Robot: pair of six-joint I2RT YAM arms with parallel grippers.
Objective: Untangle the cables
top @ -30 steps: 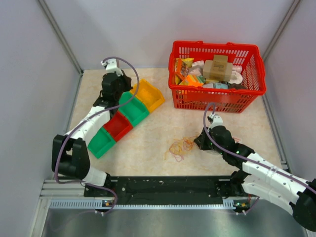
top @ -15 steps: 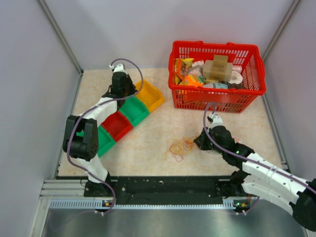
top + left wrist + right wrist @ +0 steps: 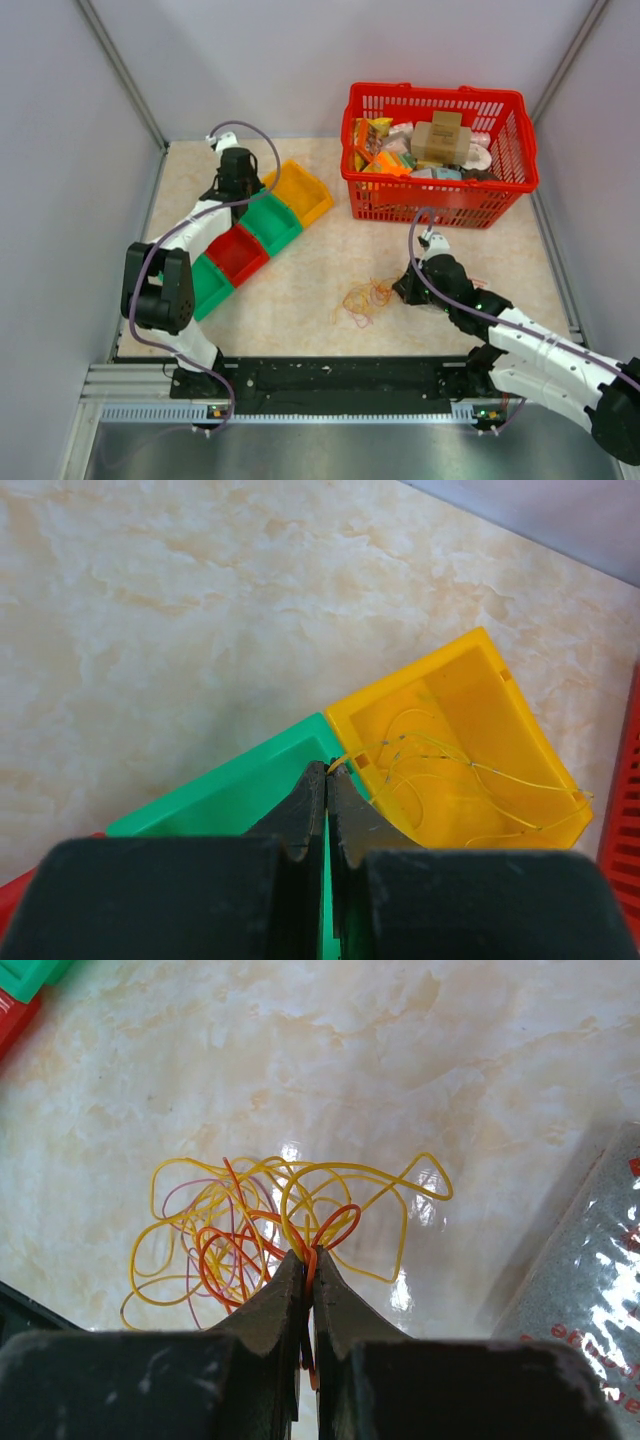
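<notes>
The right gripper is pinching an orange loop of the cables, sprawling before its tips near the tabletop's front edge; the left gripper is sitting closed.

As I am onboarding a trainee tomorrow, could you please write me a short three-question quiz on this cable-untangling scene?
1. True or false: the right fingers are shut on an orange loop of the cables.
2. Which colour of bin already holds loose yellow strands? A red, B green, C yellow.
3. How many bins stand in the row of bins?
Key: 1 true. 2 C, the yellow bin. 3 four.
</notes>
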